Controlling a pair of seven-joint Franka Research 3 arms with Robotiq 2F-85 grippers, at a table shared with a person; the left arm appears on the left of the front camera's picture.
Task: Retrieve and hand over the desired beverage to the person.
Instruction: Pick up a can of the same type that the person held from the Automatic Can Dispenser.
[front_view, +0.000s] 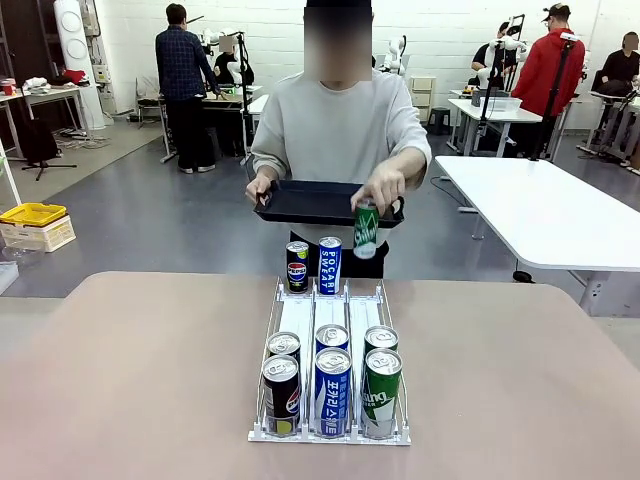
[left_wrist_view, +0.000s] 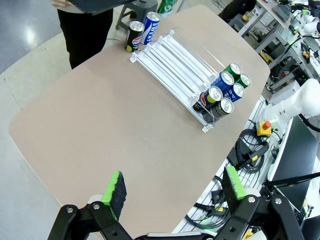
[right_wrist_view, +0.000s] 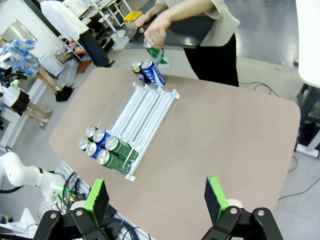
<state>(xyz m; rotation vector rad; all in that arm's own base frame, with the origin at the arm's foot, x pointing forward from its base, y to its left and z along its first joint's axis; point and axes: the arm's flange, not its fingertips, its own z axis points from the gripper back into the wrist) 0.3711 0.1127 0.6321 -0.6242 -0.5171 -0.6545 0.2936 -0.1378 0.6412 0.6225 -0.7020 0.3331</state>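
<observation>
The person (front_view: 340, 125) stands at the table's far side, one hand holding a black tray (front_view: 320, 203) and the other a green can (front_view: 366, 232) just above the far end of a white three-lane rack (front_view: 297, 318). Beside it stand a black cola can (front_view: 297, 266) and a blue can (front_view: 329, 264). Six beverage cans fill the rack's near end: black (front_view: 281, 395), blue (front_view: 332, 390) and green (front_view: 381, 392) in front. Which beverage is desired cannot be told. My left gripper (left_wrist_view: 175, 187) hangs open high above the table. My right gripper (right_wrist_view: 156, 200) is open too, above the near edge.
The tan table (front_view: 130, 380) has bare room on both sides of the rack. A white table (front_view: 545, 210) stands at the back right. Cables and a red stop button (left_wrist_view: 265, 125) lie below the table's near edge.
</observation>
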